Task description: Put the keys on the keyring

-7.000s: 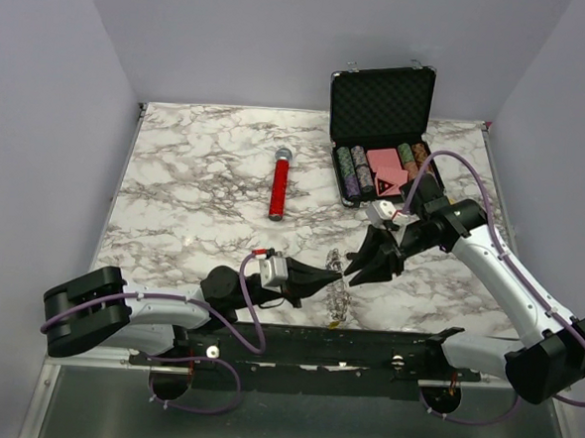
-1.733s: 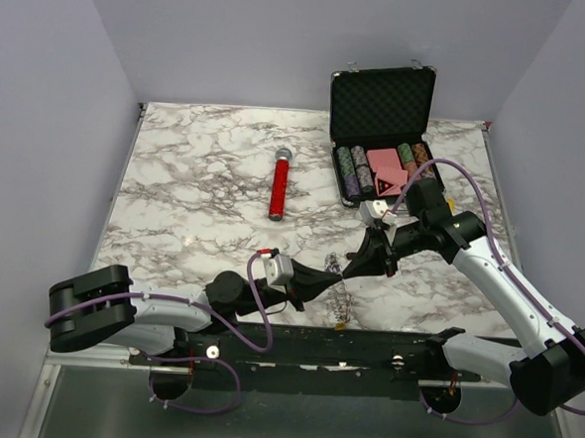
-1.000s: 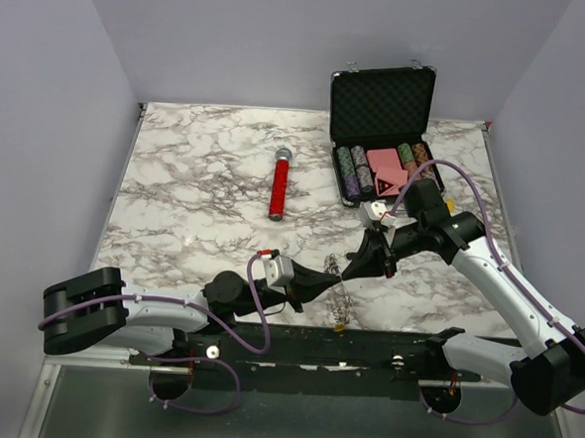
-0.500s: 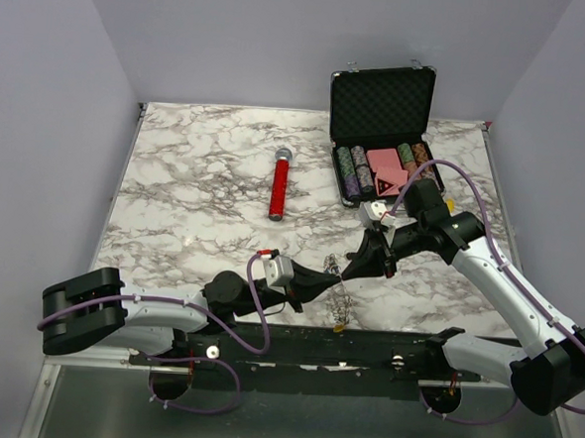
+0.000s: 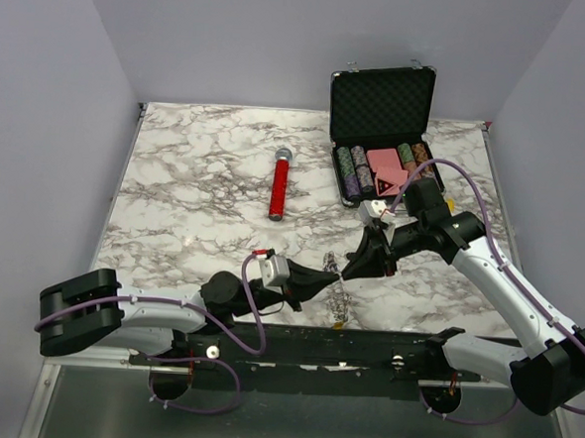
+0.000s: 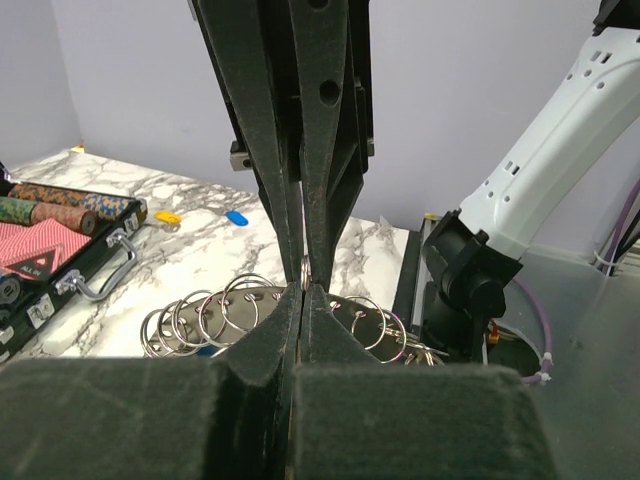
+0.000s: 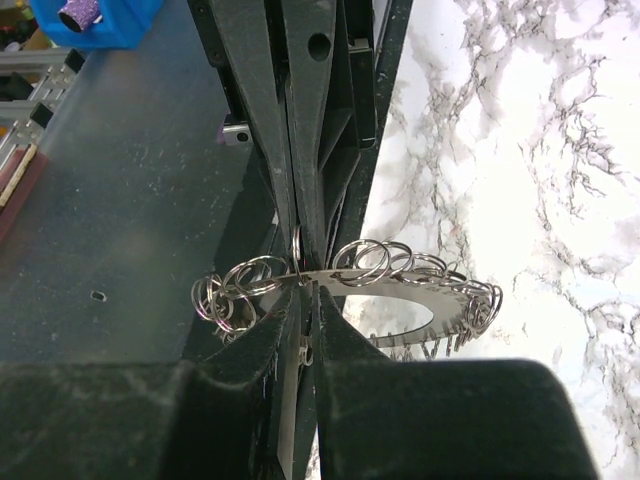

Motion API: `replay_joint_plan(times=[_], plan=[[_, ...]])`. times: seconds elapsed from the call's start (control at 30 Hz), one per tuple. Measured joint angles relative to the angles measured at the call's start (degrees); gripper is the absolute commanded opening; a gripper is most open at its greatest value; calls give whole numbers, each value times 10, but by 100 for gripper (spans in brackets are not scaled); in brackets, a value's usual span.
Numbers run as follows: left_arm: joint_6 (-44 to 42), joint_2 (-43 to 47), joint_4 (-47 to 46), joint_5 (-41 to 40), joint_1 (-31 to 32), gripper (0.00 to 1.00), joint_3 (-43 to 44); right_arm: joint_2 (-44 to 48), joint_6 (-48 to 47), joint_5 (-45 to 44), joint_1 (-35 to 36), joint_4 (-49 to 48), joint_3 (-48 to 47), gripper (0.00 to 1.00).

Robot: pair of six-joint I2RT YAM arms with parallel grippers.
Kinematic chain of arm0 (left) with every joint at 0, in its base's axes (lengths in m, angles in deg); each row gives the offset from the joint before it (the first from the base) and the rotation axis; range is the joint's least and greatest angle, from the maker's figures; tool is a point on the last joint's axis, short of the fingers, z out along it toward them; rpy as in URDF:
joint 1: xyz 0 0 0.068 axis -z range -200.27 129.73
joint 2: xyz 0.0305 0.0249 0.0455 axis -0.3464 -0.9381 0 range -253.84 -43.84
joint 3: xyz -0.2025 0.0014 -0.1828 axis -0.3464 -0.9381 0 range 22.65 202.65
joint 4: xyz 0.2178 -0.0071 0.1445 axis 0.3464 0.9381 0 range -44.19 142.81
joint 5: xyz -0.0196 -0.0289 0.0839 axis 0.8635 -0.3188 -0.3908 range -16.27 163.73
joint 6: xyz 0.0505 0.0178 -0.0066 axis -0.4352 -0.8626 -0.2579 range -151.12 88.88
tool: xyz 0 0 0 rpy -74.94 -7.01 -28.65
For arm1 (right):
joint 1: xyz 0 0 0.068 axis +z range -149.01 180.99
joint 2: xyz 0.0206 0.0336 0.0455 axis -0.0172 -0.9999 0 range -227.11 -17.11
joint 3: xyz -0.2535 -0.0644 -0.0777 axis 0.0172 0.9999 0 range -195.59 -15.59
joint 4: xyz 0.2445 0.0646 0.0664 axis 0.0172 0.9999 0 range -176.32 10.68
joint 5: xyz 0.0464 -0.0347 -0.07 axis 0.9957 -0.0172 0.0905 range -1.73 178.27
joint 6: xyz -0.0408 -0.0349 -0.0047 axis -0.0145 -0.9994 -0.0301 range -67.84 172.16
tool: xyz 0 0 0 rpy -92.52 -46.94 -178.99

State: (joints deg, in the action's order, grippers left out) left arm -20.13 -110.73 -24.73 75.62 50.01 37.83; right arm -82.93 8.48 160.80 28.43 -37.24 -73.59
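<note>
Keyring [image 7: 420, 288] pinched in closed left gripper [image 6: 302, 290]; right gripper [image 7: 306, 296] slightly parted around its rim.

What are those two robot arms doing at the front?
They are working on the keyring, a flat metal loop hung with small rings, at the table's near edge. The two grippers meet tip to tip on it. The left gripper is shut on its edge. The right gripper has its fingers nearly together there too, but I cannot tell if it grips. I see no key going on yet.
</note>
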Motion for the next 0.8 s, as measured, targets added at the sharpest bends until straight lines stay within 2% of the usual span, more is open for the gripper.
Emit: replay_joint_plan(times=[0.07,0.17,0.37,0.4,0.5,0.57,0.8], plan=[[0,3,-4,0,0,0,0,0,3,0,0,0,0,21],[0,6,-9,-1,0,0,-1,0,10,4,0,-2,0,32],[0,18,-14,-2,0,0,-11,9,22,17,-11,-5,0,38],[0,20,-14,-3,1,0,-12,11,23,18,-14,-5,0,42],[0,24,-14,-11,1,0,-16,15,24,22,-21,-6,0,43],[0,27,-14,-14,1,0,-18,16,26,24,-24,-6,0,50],[0,35,-14,-21,2,0,-21,16,22,35,-28,-6,0,59]])
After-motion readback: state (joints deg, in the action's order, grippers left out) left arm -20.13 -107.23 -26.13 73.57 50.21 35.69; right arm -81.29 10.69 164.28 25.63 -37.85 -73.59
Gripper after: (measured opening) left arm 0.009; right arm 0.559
